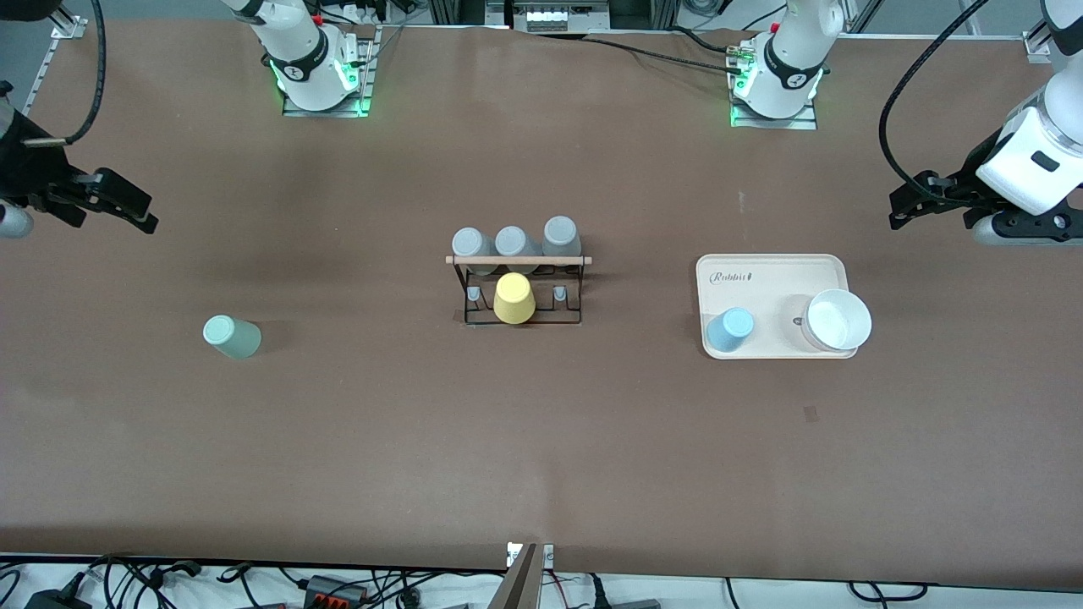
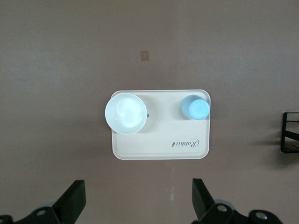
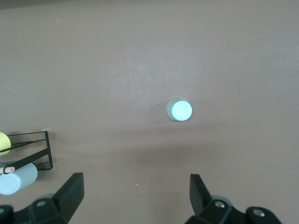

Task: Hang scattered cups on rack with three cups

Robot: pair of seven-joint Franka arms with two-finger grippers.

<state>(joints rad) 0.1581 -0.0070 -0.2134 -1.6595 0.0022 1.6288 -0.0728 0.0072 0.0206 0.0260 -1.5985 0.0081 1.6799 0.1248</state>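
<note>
The mint-green cup stands upside down on the bare table toward the right arm's end; it also shows in the right wrist view. The light blue cup stands upside down on the cream tray; it also shows in the left wrist view. The black wire rack with a wooden rod stands mid-table and carries three grey cups and a yellow cup. My right gripper is open and empty, high over the table's right-arm end. My left gripper is open and empty, high over the left-arm end.
A white bowl sits on the tray beside the blue cup, also seen in the left wrist view. The rack's edge shows in both wrist views. Wide bare brown table lies between the rack and each cup.
</note>
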